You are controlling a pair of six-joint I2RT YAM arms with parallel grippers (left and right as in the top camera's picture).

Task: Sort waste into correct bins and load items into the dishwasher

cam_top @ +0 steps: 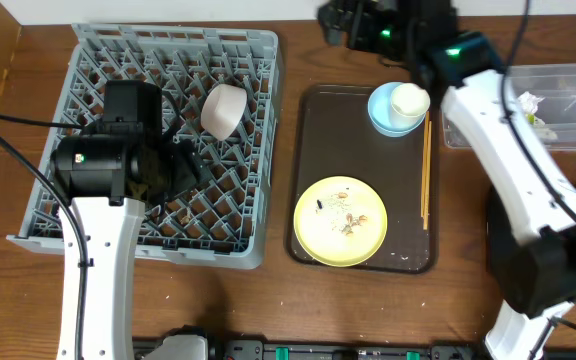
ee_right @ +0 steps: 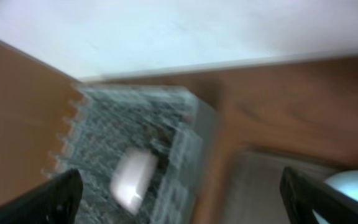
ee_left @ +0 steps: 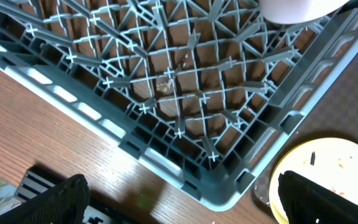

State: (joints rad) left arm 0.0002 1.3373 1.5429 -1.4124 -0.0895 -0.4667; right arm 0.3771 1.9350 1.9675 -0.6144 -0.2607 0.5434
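The grey dish rack [cam_top: 88, 215] stands at the left with a white bowl [cam_top: 223, 108] lying in it. My left gripper [cam_top: 183, 165] hovers over the rack, open and empty [ee_left: 179, 199]. The yellow plate [cam_top: 340, 220], with pale crumbs on it, lies on the dark brown tray [cam_top: 318, 130]. On the same tray are the light blue bowl [cam_top: 380, 112], with the small white cup [cam_top: 409, 99] in it, and the chopsticks [cam_top: 426, 170]. My right gripper [cam_top: 343, 25] is open and empty [ee_right: 179, 193] at the table's far edge. The clear tub [cam_top: 568, 80] holds the tissue and wrapper [cam_top: 533, 105]. The black bin is partly in view at the right edge.
The right wrist view is blurred; it shows the rack [ee_right: 92, 143], the white bowl [ee_right: 132, 177] and the blue bowl's edge [ee_right: 353, 183]. The left wrist view shows the rack's corner [ee_left: 229, 186], the plate [ee_left: 334, 158] and bare wooden table [ee_left: 55, 130].
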